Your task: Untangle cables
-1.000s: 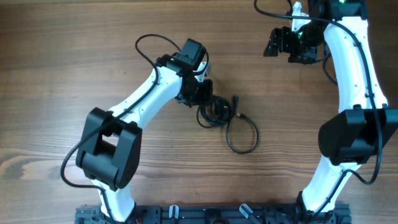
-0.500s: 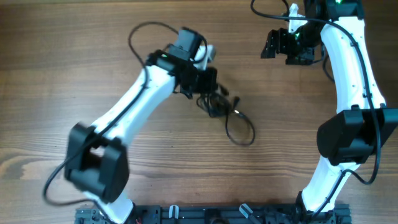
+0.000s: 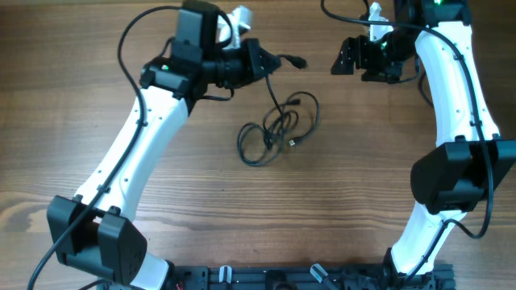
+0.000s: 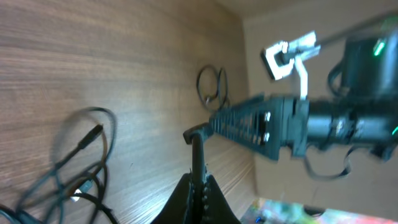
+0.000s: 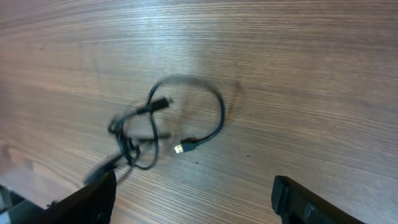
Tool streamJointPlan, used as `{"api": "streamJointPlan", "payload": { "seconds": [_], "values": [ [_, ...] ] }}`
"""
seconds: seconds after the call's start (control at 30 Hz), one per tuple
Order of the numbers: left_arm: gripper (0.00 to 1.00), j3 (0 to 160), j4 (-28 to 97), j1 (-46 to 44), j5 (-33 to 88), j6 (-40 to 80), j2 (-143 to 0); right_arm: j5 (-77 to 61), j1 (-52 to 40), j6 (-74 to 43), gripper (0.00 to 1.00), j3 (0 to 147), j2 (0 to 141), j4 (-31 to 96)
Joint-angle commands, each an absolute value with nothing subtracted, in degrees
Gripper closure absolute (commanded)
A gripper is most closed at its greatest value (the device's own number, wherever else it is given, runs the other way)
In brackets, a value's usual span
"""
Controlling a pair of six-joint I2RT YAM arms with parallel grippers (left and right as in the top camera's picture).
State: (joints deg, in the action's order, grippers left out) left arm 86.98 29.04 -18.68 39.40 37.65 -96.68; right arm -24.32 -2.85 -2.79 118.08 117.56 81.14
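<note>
Tightly clamped on cable (image 4: 197, 152) — left gripper (image 4: 199, 179); right gripper (image 5: 193, 190) spread wide.

The bench is a wooden table (image 3: 347, 217) of mid-brown boards, with the grain running from the left edge to the right edge and a darker patch of grain (image 3: 18, 216) near the near-left corner. A black rail (image 3: 274, 276) with small clips lies along the near edge. In the left wrist view a plain beige panel (image 4: 261, 18) stands past the table's edge, with a blurred multicoloured patch (image 4: 286, 208) below it.
</note>
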Motion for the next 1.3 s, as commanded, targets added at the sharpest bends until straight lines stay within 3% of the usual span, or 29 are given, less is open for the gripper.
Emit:
{"api": "streamJointPlan", "payload": {
  "seconds": [0.0,0.23,0.33,0.5,0.93,1.27],
  "values": [
    [0.96,87.79,26.65,-16.08,41.17,48.99,-96.31,-30.94,-3.07,1.83,0.18,117.64,118.72,80.97],
    [0.96,87.79,16.10,-15.14,46.94,61.28,-96.31,-32.91,-5.82,2.76,0.18,117.62,118.74,79.31],
    [0.96,87.79,7.66,-15.09,48.90,75.79,-96.20,-32.71,-6.04,1.23,0.18,117.62,118.74,78.48],
    [0.96,87.79,4.45,-15.09,48.88,96.23,-96.20,-32.71,-6.04,1.26,0.18,117.62,118.74,78.41],
    [0.96,87.79,4.43,-11.05,49.08,116.84,-96.20,-32.73,-6.04,1.28,0.19,117.62,118.74,78.24],
    [0.96,87.79,4.43,-7.81,51.68,117.69,-96.20,-36.32,-10.81,7.40,0.19,117.60,118.91,74.11]
  ]
}}
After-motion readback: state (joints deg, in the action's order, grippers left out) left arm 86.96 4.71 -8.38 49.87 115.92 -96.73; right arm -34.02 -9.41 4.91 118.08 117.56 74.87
